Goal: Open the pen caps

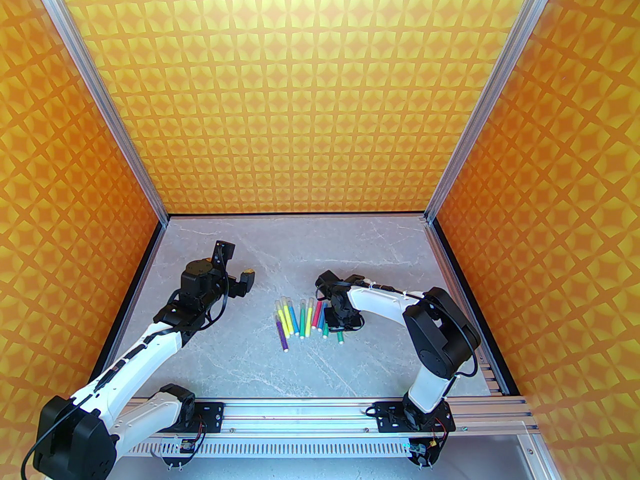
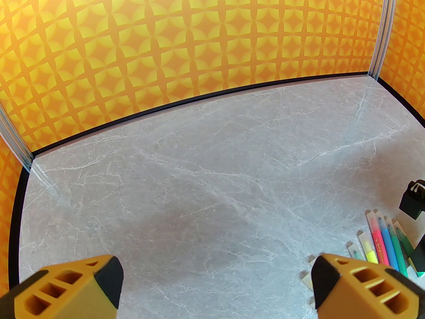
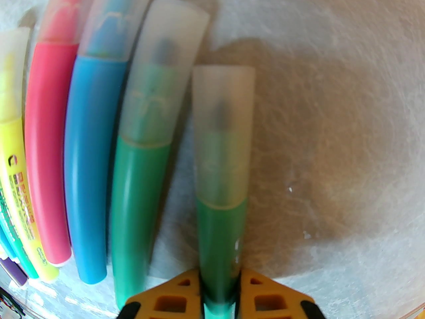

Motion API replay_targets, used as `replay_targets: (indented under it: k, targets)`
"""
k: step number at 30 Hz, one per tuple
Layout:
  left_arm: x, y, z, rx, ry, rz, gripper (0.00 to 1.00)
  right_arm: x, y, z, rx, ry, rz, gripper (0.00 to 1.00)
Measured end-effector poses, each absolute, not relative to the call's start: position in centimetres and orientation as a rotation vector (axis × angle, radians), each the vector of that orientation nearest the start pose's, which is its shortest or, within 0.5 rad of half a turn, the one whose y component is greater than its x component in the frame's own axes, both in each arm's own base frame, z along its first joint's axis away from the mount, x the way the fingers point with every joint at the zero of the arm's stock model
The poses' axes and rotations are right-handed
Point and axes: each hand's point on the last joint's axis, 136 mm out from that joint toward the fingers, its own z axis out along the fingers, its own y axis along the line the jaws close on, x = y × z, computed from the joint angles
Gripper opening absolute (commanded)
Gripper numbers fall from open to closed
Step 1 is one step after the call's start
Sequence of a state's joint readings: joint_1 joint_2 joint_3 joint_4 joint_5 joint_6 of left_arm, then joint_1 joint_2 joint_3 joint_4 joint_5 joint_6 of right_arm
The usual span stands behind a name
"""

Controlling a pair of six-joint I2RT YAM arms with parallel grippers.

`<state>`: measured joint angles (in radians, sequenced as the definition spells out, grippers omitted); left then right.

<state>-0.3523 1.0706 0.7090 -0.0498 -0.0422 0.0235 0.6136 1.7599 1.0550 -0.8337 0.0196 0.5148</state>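
Several pens (image 1: pixel 300 318) lie side by side in a row at mid-table, each with its translucent pen cap (image 1: pixel 286 302) on the far end. My right gripper (image 3: pixel 219 297) is shut on the barrel of the rightmost green pen (image 3: pixel 220 228), whose cap (image 3: pixel 223 128) is on and points away from the fingers. Beside it lie a second green pen (image 3: pixel 139 194), a blue pen (image 3: pixel 88 161), a pink pen (image 3: pixel 46 145) and a yellow pen (image 3: pixel 13 164), all capped. My left gripper (image 1: pixel 239 263) hangs open to the left of the row, with nothing between its fingers (image 2: pixel 109 271).
The grey marble tabletop (image 2: pixel 199 184) is walled by orange patterned panels (image 1: pixel 320 93) at the back and both sides. The right arm's black wrist (image 2: pixel 413 198) shows past the pens (image 2: pixel 382 241) in the left wrist view. An aluminium rail (image 1: pixel 300 410) runs along the near edge.
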Motion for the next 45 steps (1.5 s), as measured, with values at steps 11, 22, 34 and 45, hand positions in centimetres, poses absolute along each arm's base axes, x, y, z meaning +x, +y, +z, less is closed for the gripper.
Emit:
replay_targets:
  k: [11,22,34,45]
  targets:
    - [35.4,-13.4,21.3,0.318,2.053,-0.25,0.99,28.0,17.3,9.0,-0.291,2.79,0.112,0.0]
    - [34.4,-18.3,21.3,0.344,2.106,-0.632,0.99,29.9,22.6,12.8,-0.502,2.483,0.476,0.0]
    - [32.5,-23.9,22.6,0.475,2.043,-1.036,0.89,30.9,28.0,17.2,-0.621,2.191,0.77,0.0]
    - [32.7,-25.6,23.7,0.521,1.999,-1.149,0.79,30.0,30.6,18.2,-0.707,2.115,0.866,0.0]
